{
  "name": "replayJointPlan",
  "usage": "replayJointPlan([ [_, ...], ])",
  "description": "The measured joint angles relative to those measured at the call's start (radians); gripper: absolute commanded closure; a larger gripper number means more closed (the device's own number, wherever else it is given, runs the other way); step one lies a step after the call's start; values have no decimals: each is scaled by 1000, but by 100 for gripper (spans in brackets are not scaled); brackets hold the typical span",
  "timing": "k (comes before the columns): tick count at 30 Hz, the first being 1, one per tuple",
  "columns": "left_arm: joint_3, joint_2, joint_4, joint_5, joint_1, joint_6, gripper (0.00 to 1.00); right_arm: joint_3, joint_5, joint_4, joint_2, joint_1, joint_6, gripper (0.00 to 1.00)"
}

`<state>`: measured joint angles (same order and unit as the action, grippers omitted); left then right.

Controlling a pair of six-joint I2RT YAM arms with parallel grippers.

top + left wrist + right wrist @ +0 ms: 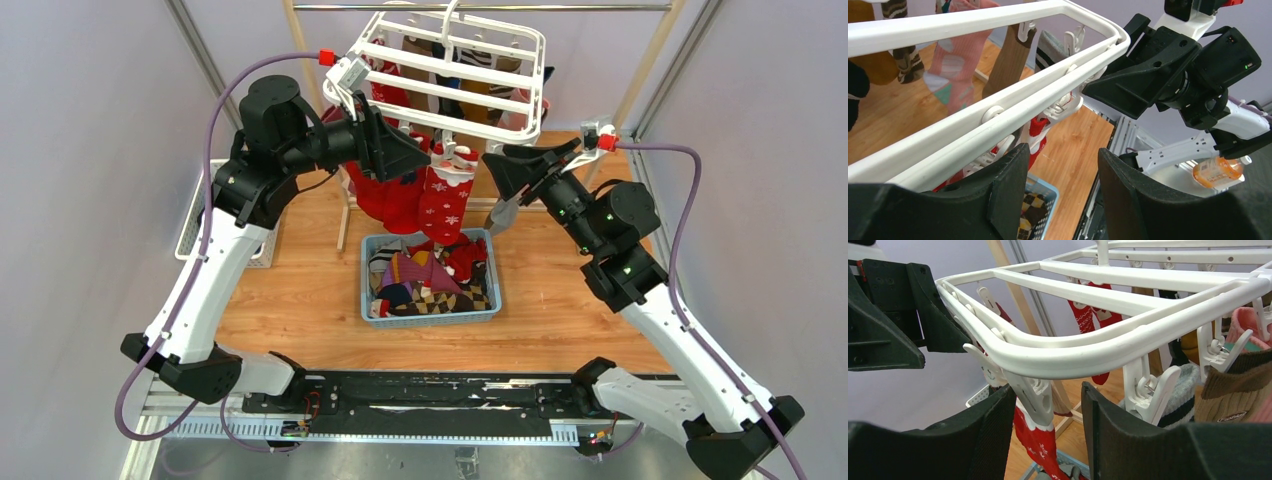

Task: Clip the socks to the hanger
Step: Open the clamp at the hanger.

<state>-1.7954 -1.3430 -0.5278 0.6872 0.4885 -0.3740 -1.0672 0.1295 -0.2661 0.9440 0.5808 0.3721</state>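
The white grid hanger (450, 75) hangs from the top rail, tilted, with several socks clipped under it. One red sock with a white cuff and snowflakes (445, 200) hangs from its near edge, beside plainer red socks. My left gripper (418, 160) is open and empty beside the hanger's near left edge; in the left wrist view (1063, 160) the hanger bar (998, 100) runs just above its left finger. My right gripper (497, 165) is open at the hanger's near right corner. In the right wrist view (1048, 395) a white clip (1033, 395) holding a red sock (1040, 445) sits between its fingers.
A blue basket (430, 318) of loose mixed socks stands on the wooden table below the hanger. The wooden rail frame (345, 205) stands behind it. A white perforated tray (190, 220) lies at the left. Pink (955, 65), brown (1008, 60) and striped socks hang further back.
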Motion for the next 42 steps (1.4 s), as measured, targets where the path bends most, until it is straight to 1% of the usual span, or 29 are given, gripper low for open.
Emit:
replayJointPlan([
  [6, -12, 0, -6, 1, 0, 0, 43, 8, -28, -23, 12, 13, -7, 48],
  [8, -15, 0, -6, 1, 0, 0, 43, 14, -34, -28, 16, 16, -10, 49],
  [9, -16, 0, -6, 1, 0, 0, 43, 17, -37, -29, 19, 20, -13, 50],
  [11, -17, 0, -6, 1, 0, 0, 43, 22, -44, -30, 23, 23, -18, 58],
  [12, -18, 0, -6, 2, 0, 0, 43, 26, -48, -32, 23, 25, -20, 64],
  [13, -18, 0, -6, 2, 0, 0, 43, 31, -52, -34, 23, 26, -24, 72],
  [14, -18, 0, -6, 2, 0, 0, 43, 36, -55, -37, 23, 27, -26, 77],
  [16, -18, 0, -6, 2, 0, 0, 43, 46, -64, -43, 19, 29, -28, 83],
  [18, -18, 0, -6, 3, 0, 0, 43, 58, -77, -47, 10, 31, -29, 88],
  [25, -18, 0, -7, 9, 0, 0, 43, 72, -90, -55, -31, 40, -31, 98],
  [27, -18, 0, -9, 9, 0, 0, 43, 74, -90, -55, -35, 44, -31, 100],
  [34, -12, 11, -21, 12, 0, -3, 43, 82, -85, -51, -43, 53, -31, 100],
  [36, -2, 21, -21, 16, 0, -10, 42, 82, -79, -50, -39, 61, -31, 100],
  [42, 44, 50, -21, 48, 5, -37, 38, 43, -68, -38, 23, 143, -34, 100],
])
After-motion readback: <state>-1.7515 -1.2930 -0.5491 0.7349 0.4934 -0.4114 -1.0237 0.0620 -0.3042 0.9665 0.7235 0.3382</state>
